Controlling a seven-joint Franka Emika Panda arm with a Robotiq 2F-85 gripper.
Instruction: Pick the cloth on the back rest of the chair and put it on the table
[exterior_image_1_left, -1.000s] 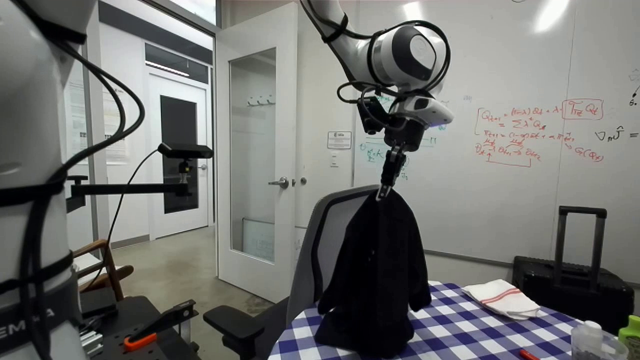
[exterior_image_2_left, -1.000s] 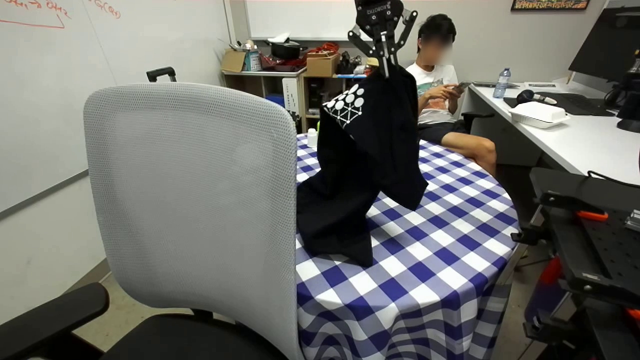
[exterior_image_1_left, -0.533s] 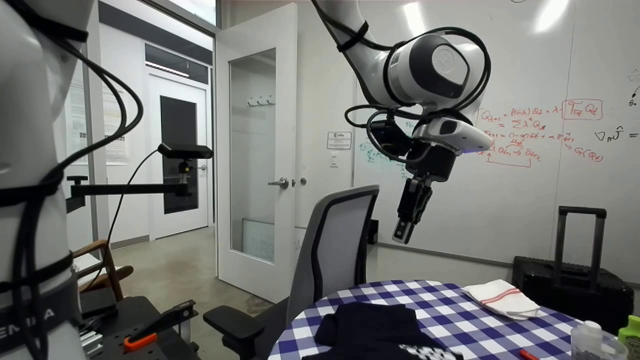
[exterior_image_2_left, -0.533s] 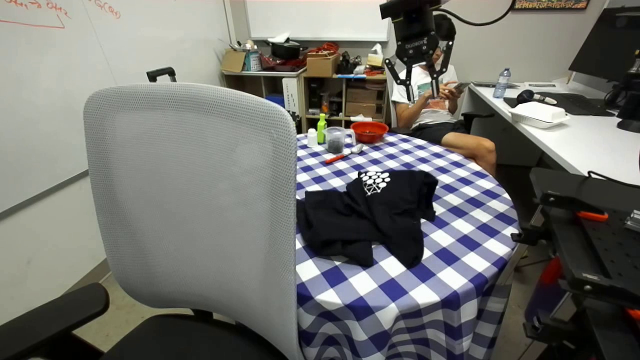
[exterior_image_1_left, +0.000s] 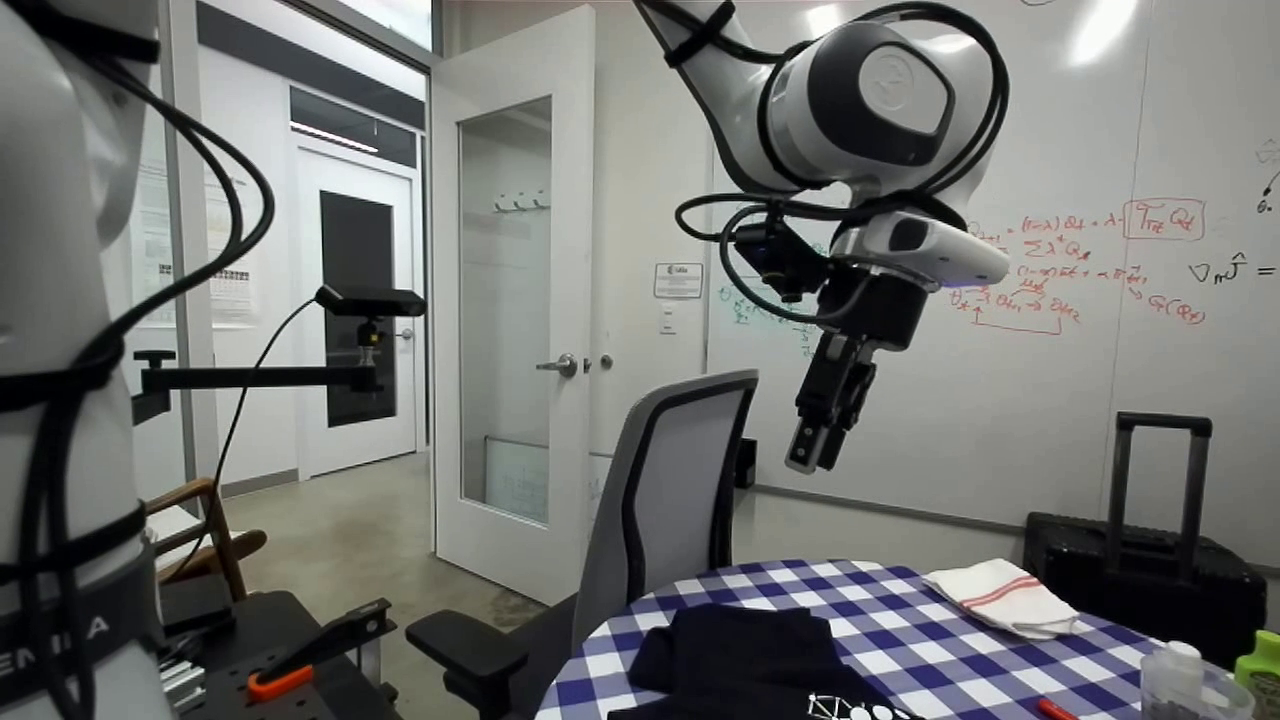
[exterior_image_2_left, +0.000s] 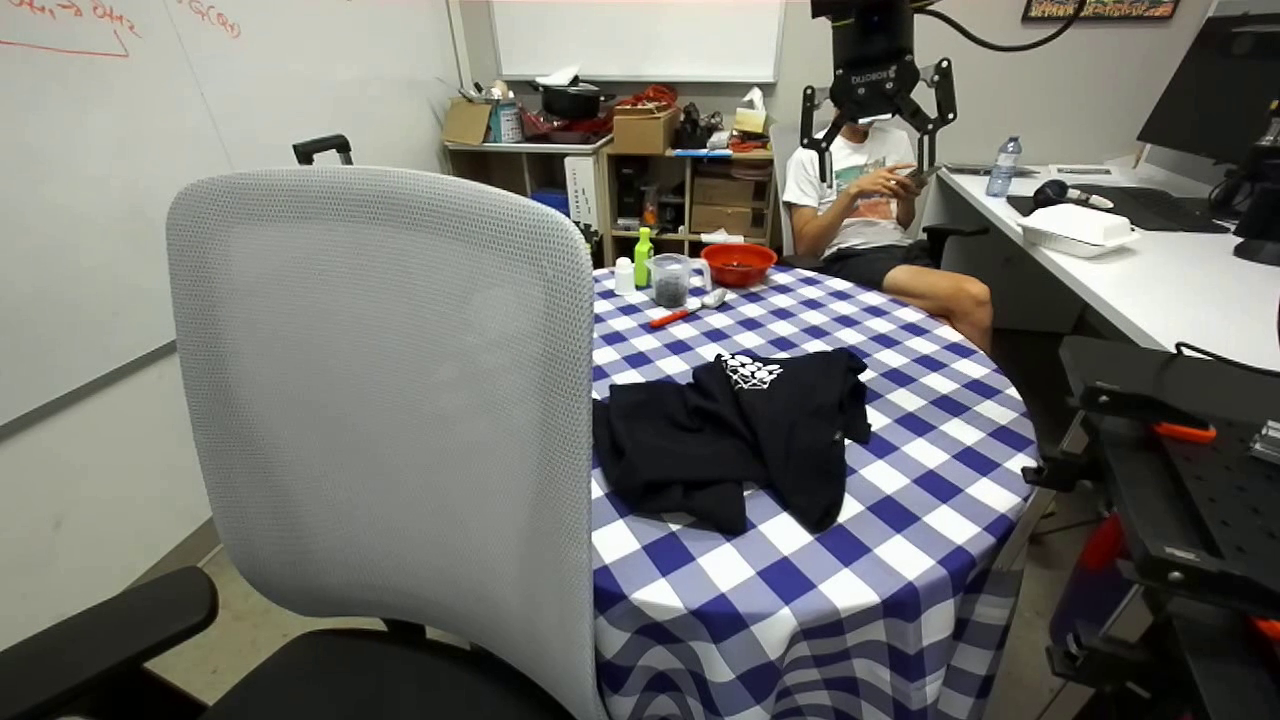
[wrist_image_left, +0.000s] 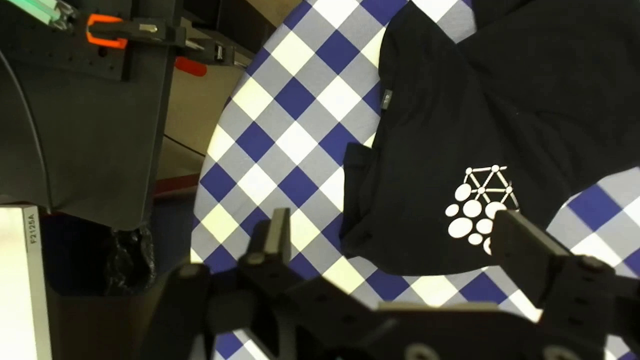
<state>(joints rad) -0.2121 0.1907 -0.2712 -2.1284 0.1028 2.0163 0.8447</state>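
The cloth (exterior_image_2_left: 720, 440), black with a white printed pattern, lies crumpled on the table (exterior_image_2_left: 900, 545) with its blue-and-white checks. Part of it is hidden behind the chair's grey mesh back rest (exterior_image_2_left: 380, 380), which has nothing draped over it. Well above the cloth, my gripper (exterior_image_1_left: 815, 458) points down with its jaws wide apart. In the wrist view the cloth (wrist_image_left: 440, 125) shows below and beyond the open gripper (wrist_image_left: 392, 220), and no fabric is caught between the fingers.
A folded white towel with red stripes (exterior_image_1_left: 1003, 597) rests at the table's edge. Farther along stand a red bowl (exterior_image_2_left: 738, 265), a measuring cup (exterior_image_2_left: 670, 287), a green bottle (exterior_image_2_left: 643, 257) and a red-handled spoon (exterior_image_2_left: 685, 312). A person (exterior_image_2_left: 850, 190) sits behind the table.
One second ago the gripper was shut on the cloth, which hung onto the table. The jaws have opened, the cloth has dropped flat, and the arm has shifted away from the chair.
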